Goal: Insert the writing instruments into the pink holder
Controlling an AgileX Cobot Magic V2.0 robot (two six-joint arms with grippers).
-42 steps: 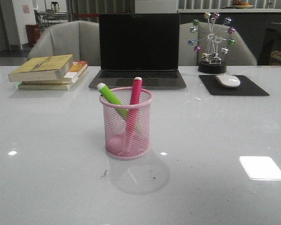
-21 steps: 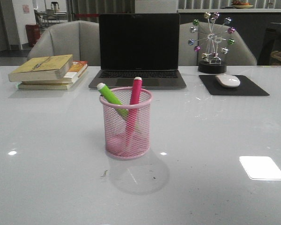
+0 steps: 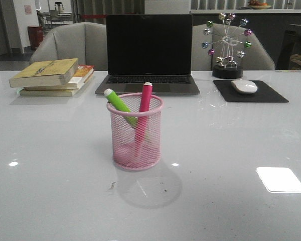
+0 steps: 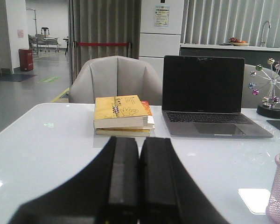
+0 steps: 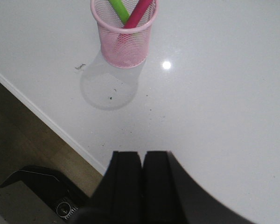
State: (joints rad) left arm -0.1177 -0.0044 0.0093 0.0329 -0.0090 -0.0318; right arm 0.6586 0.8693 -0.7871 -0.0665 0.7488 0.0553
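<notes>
One white glossy table (image 3: 50, 165), spanning the whole front view. One open laptop (image 3: 149, 52), dark screen, at the far middle of the table. One stack of books (image 3: 52, 76), yellow cover on top, left of the laptop. One black mouse pad (image 3: 250, 92) to the laptop's right, bearing a white mouse (image 3: 244, 86). One desk ornament (image 3: 227, 46) with coloured balls on spokes, behind the pad.

One pink holder (image 3: 135, 133), wire mesh, upright at the table's middle, nearer than the laptop. Two writing instruments stand inside it, both leaning: lime green pen (image 3: 117, 103) tilted toward the left rim, magenta pen (image 3: 145, 98) tilted toward the far right rim, white tips above the rim, shafts crossing within the mesh.

One left gripper (image 4: 139, 163), seen only in its wrist view, fingers pressed together, nothing between them, held above the table facing the books and laptop. One right gripper (image 5: 142, 165), fingers likewise pressed together and empty, held over the table's near edge, well apart from the holder.
</notes>
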